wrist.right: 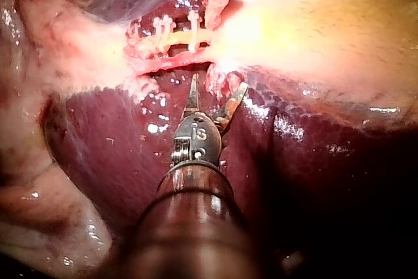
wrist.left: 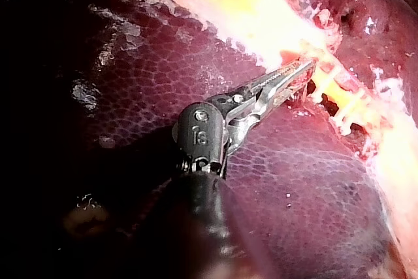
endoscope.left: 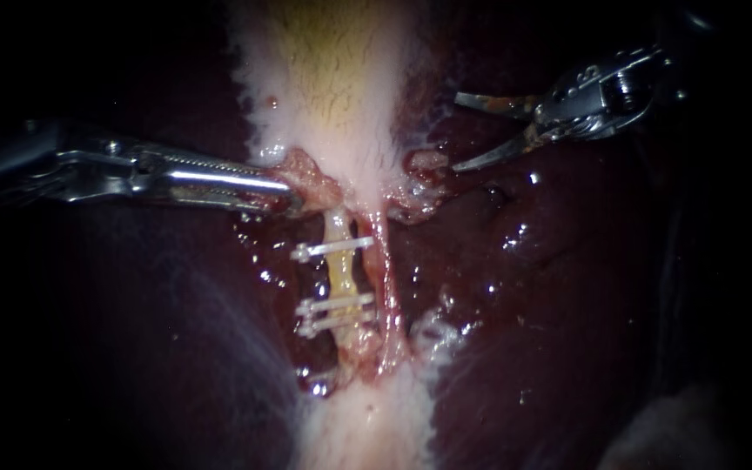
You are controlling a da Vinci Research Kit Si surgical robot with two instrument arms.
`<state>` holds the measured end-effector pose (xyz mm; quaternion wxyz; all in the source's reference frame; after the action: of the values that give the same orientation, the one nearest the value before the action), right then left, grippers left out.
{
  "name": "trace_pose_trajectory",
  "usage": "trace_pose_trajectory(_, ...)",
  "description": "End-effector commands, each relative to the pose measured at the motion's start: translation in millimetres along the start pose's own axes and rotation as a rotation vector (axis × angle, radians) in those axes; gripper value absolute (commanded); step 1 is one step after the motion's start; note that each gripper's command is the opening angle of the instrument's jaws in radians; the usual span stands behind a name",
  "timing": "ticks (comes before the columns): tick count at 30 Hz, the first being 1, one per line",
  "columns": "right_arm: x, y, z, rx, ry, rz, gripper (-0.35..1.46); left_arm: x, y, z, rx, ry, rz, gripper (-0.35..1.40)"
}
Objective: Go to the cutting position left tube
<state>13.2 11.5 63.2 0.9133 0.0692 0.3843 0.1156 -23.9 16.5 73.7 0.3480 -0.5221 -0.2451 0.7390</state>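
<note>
Endoscope, left instrument [endoscope.left: 293, 196]: the jaws are clamped on the narrow end of the gallbladder [endoscope.left: 341, 78], just beside where the left tube [endoscope.left: 339, 271] begins.
Endoscope, right instrument [endoscope.left: 456, 132]: the blades are spread with nothing between them, well apart from that tube.
Endoscope, target: a single clip [endoscope.left: 332, 250] sits near my left jaws and the paired clips [endoscope.left: 334, 313] sit farther from them. I judge the bare yellow stretch between them to be where the blades belong.
Endoscope, risk: the reddish right tube [endoscope.left: 385, 278] lies between my open blades and the yellow one, close against it. If I come straight in, a blade could nick it.
Left wrist, grip: tissue sits between both jaws [wrist.left: 297, 75], and the left tube [wrist.left: 333, 89] runs just ahead of their tips.
Left wrist, risk: if that hold slips, the tube may go slack and the gap between the clips may drift off my line.
Right wrist, approach: both tubes lie crosswise ahead of my open blades [wrist.right: 219, 83], with the red one [wrist.right: 170, 62] nearer and the yellow one [wrist.right: 179, 37] beyond it.
Right wrist, risk: ragged tissue [wrist.right: 219, 78] just ahead of the blade tips could catch on a blade. Closing on a clip rather than on bare tube could knock the clip loose.
</note>
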Motion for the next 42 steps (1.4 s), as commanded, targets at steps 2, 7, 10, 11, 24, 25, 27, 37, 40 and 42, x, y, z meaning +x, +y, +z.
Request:
trace_pose_trajectory(2, 0.0, 0.0, 0.0, 0.001, 0.000, -0.001, 1.45, 0.1, 0.1, -0.2, -0.001, 0.000, -0.001, -0.35)
trace_pose_trajectory(7, -0.1, 0.0, -0.1, 0.001, 0.000, -0.001, 1.45, 1.4, 0.6, -2.6, -0.011, -0.002, -0.008, -0.35)
trace_pose_trajectory(10, -0.1, 0.0, -0.1, 0.001, 0.000, -0.001, 1.45, 2.8, 1.0, -5.2, 0.005, -0.001, -0.016, -0.35)
trace_pose_trajectory(11, -0.1, 0.0, -0.1, 0.001, 0.000, -0.001, 1.45, 3.2, 1.2, -6.0, 0.006, 0.002, -0.025, -0.35)
trace_pose_trajectory(24, 0.2, -1.8, 0.2, 0.095, 0.037, -0.008, 1.45, 5.0, 2.3, -8.6, 0.017, 0.023, -0.014, -0.35)
trace_pose_trajectory(25, 0.4, -2.5, 0.4, 0.131, 0.050, -0.012, 1.45, 5.0, 2.3, -8.6, 0.017, 0.023, -0.014, -0.35)
trace_pose_trajectory(27, 0.9, -4.1, 1.0, 0.171, 0.069, -0.023, 1.43, 5.0, 2.3, -8.6, 0.016, 0.023, -0.014, -0.35)
trace_pose_trajectory(37, 3.0, -11.2, 6.0, 0.311, 0.052, 0.060, 1.38, 4.8, 1.8, -8.7, 0.015, 0.023, -0.014, -0.35)
trace_pose_trajectory(40, 2.9, -12.6, 7.7, 0.348, 0.052, 0.068, 1.38, 4.8, 1.7, -8.8, 0.015, 0.022, -0.014, -0.35)
trace_pose_trajectory(42, 2.6, -13.3, 8.7, 0.371, 0.047, 0.073, 1.36, 4.9, 1.6, -8.9, 0.014, 0.022, -0.014, -0.35)
